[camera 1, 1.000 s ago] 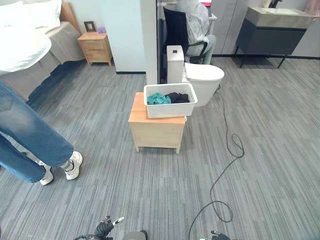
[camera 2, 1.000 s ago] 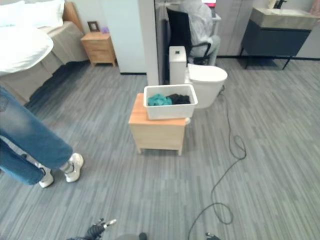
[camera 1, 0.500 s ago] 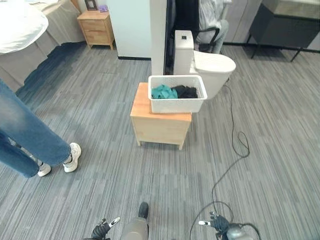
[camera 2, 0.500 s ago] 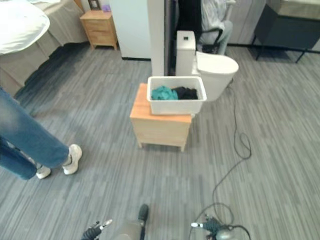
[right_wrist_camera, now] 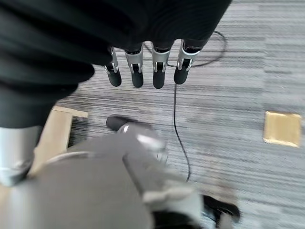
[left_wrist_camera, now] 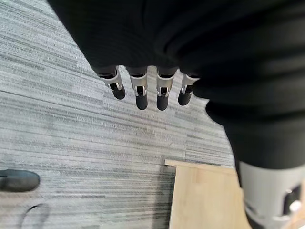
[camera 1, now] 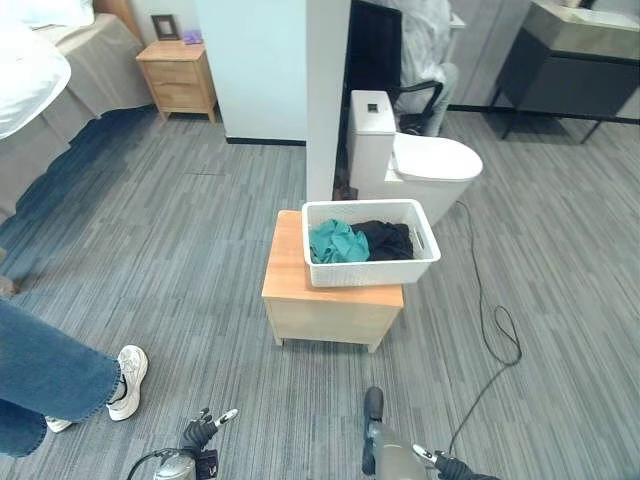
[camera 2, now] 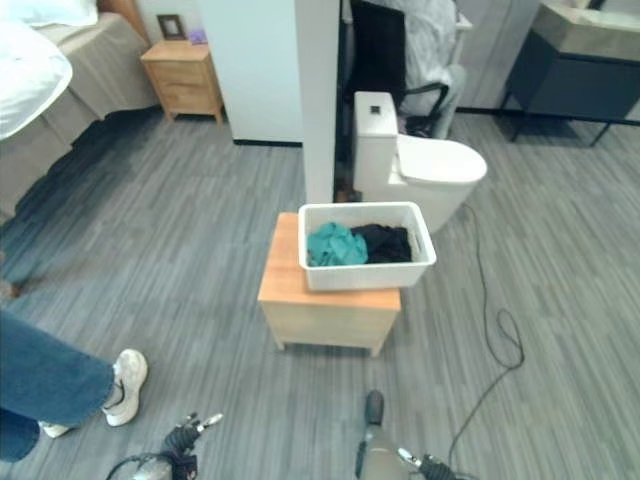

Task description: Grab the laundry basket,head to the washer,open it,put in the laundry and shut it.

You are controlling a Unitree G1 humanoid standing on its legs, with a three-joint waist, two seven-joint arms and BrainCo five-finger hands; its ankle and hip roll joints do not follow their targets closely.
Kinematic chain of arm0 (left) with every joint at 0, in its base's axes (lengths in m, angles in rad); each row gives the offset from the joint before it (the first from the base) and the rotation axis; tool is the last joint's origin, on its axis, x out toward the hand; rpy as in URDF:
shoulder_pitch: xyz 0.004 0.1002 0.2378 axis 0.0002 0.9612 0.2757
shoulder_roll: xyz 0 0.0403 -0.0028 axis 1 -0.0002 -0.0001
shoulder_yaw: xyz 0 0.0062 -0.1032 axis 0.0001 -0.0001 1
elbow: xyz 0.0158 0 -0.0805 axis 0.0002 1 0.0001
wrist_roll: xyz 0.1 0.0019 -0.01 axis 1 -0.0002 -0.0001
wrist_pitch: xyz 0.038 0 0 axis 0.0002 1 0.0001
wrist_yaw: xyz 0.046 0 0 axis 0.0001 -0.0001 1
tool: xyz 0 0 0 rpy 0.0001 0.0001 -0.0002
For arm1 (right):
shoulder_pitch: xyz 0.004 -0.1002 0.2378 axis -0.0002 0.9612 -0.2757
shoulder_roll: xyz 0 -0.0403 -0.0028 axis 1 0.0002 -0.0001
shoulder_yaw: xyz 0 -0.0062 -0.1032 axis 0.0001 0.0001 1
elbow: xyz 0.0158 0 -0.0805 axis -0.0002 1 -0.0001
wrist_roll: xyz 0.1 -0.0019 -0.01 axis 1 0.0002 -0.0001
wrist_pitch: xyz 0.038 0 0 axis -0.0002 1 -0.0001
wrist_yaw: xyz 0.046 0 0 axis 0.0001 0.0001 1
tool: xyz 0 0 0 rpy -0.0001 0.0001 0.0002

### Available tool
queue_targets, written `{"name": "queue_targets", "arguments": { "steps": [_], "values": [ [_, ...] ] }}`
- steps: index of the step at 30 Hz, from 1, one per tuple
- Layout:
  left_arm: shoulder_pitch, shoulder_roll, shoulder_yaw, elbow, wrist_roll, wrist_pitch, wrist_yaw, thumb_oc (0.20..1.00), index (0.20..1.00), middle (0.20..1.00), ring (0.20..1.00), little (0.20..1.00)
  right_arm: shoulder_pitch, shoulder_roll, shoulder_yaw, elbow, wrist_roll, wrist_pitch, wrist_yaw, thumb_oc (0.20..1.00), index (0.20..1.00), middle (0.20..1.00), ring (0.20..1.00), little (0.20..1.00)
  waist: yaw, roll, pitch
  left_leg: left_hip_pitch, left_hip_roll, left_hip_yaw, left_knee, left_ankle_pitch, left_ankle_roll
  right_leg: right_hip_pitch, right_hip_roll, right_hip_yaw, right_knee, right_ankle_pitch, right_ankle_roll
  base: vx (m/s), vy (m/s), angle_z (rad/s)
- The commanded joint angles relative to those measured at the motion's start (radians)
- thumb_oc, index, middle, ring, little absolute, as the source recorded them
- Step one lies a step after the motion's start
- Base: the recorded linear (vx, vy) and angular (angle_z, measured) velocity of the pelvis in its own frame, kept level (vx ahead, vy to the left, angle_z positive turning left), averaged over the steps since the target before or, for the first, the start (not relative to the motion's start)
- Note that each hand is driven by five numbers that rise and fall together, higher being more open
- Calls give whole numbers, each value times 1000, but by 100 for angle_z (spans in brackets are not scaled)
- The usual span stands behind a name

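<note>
My left hand [left_wrist_camera: 150, 93] hangs low over the grey carpet [camera 1: 200, 250], its fingers relaxed and pointing down, holding nothing and touching nothing; my right hand [right_wrist_camera: 145, 71] hangs the same way on the other side, fingers loose and side by side, empty above the carpet. Both hands sit well short of the wooden side table [camera 1: 330, 300], which stands ahead of me in the middle of the floor. On that table rests the white laundry basket [camera 1: 368, 265], set toward the table's right side so that its right end juts past the table's edge. Inside the basket lie a teal garment [camera 1: 337, 242] on the left and a black garment [camera 1: 388, 238] on the right, touching each other. Just behind the table stands a white toilet [camera 1: 420, 165], with a white partition wall [camera 1: 327, 90] at its left and a dark office chair [camera 1: 385, 60] behind it, where a person in light clothing [camera 1: 425, 40] sits. To the left of the table, near the edge of the scene, a person's leg in blue jeans [camera 1: 50, 375] ends in a white sneaker [camera 1: 125, 380]. Far behind the table to the left are a wooden nightstand [camera 1: 178, 78] and a bed [camera 1: 40, 90]; to the far right is a dark vanity cabinet [camera 1: 575, 65]. I can read no writing or labels on anything.
</note>
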Motion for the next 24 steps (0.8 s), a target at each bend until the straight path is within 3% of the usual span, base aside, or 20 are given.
{"name": "queue_targets", "arguments": {
  "steps": [1, 2, 3, 4, 5, 6, 8, 9, 11, 23, 24],
  "values": [
    [-53, -3, 10, -11, 20, -33, 2, 1000, 1000, 1000, 1000, 1000, -46, -44, -6, 24, -5, -3, 1, 1000, 1000, 1000, 1000, 1000, 19, 68, 55, -181, 54, -21, 7, 70, 75, 70, -26, 22, -95, -4, 197, 670, -205, 36],
    [-53, -26, -1, -6, 40, -36, 0, 1000, 1000, 1000, 1000, 1000, -3, -49, -43, 50, -2, 2, 10, 1000, 1000, 1000, 1000, 1000, -22, 63, 33, -83, 57, -62, 10, 25, 60, 12, -18, 88, -166, 61, 223, 1093, -471, 17],
    [-40, -48, -16, 2, 62, -31, -8, 1000, 1000, 1000, 1000, 1000, 32, -58, -64, 63, 3, 1, 15, 1000, 1000, 1000, 1000, 1000, -45, 62, 15, -23, 92, -78, 34, -14, 44, 50, 5, 96, -89, 72, 202, 1357, -682, 3],
    [-36, -57, -22, 13, 69, -25, -5, 1000, 1000, 1000, 1000, 1000, 42, -57, -58, 84, -7, 5, 20, 1000, 1000, 1000, 1000, 1000, -56, 67, -4, -47, 132, -74, 146, 64, 11, 79, 45, 96, -39, 47, 175, 754, -575, 38],
    [-35, -62, -24, 7, 49, -22, -9, 1000, 1000, 1000, 1000, 1000, 45, -59, -57, 98, -4, 7, 19, 1000, 1000, 1000, 1000, 1000, -53, 63, 1, -135, 148, -65, 323, 148, -3, 110, 47, 91, -32, 32, 151, 332, -310, 77],
    [-35, -62, -24, 7, 49, -22, -9, 1000, 1000, 1000, 1000, 1000, 45, -59, -57, 98, -4, 7, 19, 1000, 1000, 1000, 1000, 1000, -53, 63, 1, -135, 148, -65, 323, 148, -3, 110, 46, 91, -32, 32, 151, 128, -214, 91],
    [-27, -66, -24, -21, 15, -18, -13, 1000, 1000, 1000, 1000, 1000, 38, -70, -62, 100, 15, 9, 6, 1000, 1000, 1000, 1000, 1000, -33, 39, 25, -284, 152, -40, 607, 244, 8, 179, 54, 74, -59, 4, 104, 202, -313, 39],
    [-32, -65, -26, -31, -1, -20, -10, 1000, 1000, 1000, 1000, 1000, 23, -82, -56, 95, 19, 6, -4, 1000, 1000, 1000, 1000, 1000, -17, 25, 35, -365, 150, -19, 641, 237, 21, 234, 70, 88, -85, -27, 79, 275, -315, -8],
    [-40, -65, -36, -53, -17, -24, -10, 1000, 1000, 1000, 1000, 1000, 10, -89, -44, 90, 12, 6, -11, 1000, 1000, 1000, 1000, 1000, 4, 13, 49, -429, 158, 12, 574, 210, 26, 278, 63, 87, -95, -45, 74, 200, -139, -50],
    [-40, -65, -36, -53, -17, -24, -10, 1000, 1000, 1000, 1000, 1000, 10, -89, -44, 90, 12, 6, -11, 1000, 1000, 1000, 1000, 1000, 5, 13, 49, -429, 158, 12, 574, 210, 26, 278, 64, 87, -96, -45, 74, 30, 5, -4],
    [-37, -69, -57, -85, -18, -31, -9, 1000, 1000, 1000, 1000, 1000, -7, -101, -32, 97, -5, 5, -12, 1000, 1000, 1000, 1000, 1000, 38, 28, 42, -416, 127, 2, 212, 195, 13, 336, 67, 88, -133, -71, 93, 520, 192, 13]
  ]
}}
